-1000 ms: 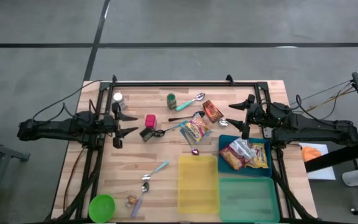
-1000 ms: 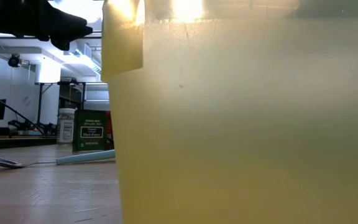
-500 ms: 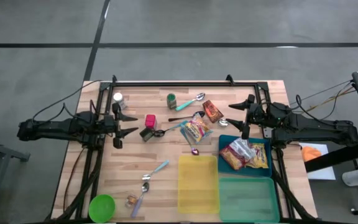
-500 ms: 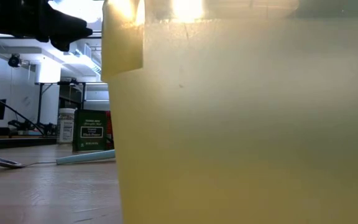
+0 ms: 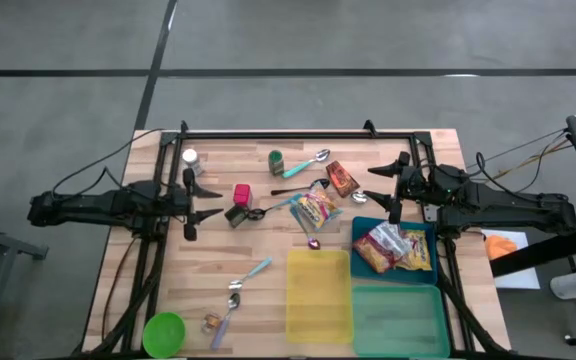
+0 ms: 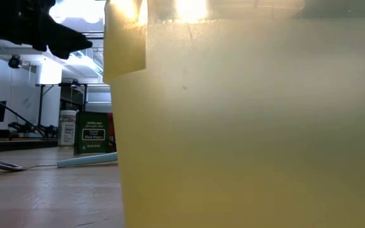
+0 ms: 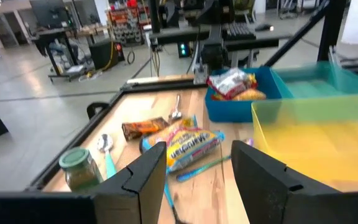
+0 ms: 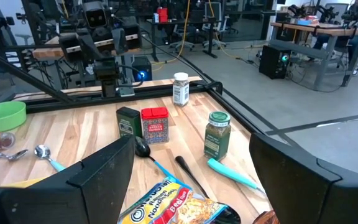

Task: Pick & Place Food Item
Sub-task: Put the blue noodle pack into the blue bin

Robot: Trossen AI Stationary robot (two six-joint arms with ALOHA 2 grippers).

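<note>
A yellow noodle packet [image 5: 315, 210] lies flat mid-table, also in the left wrist view [image 7: 191, 146] and the right wrist view [image 8: 173, 206]. Just beyond it lies a brown snack packet [image 5: 341, 178]. A crinkled snack bag [image 5: 393, 248] rests inside the blue bin [image 5: 363, 228]. My left gripper [image 5: 206, 200] hovers open over the table's left side, pointing at the packets with nothing between its fingers [image 7: 148, 180]. My right gripper [image 5: 380, 187] hovers open at the right, behind the blue bin, holding nothing either.
A yellow bin [image 5: 318, 295] and a teal bin [image 5: 400, 320] stand at the near edge; the yellow wall [image 6: 246, 126] fills the low view. A red tin [image 5: 241, 193], a dark tin [image 5: 236, 214], a green-lidded jar [image 5: 277, 161], a white shaker [image 5: 190, 158], spoons and a green bowl [image 5: 164, 332] are scattered about.
My left gripper has tipped its fingers slightly downward while staying in place over the table's left side. Nothing on the table has moved.
</note>
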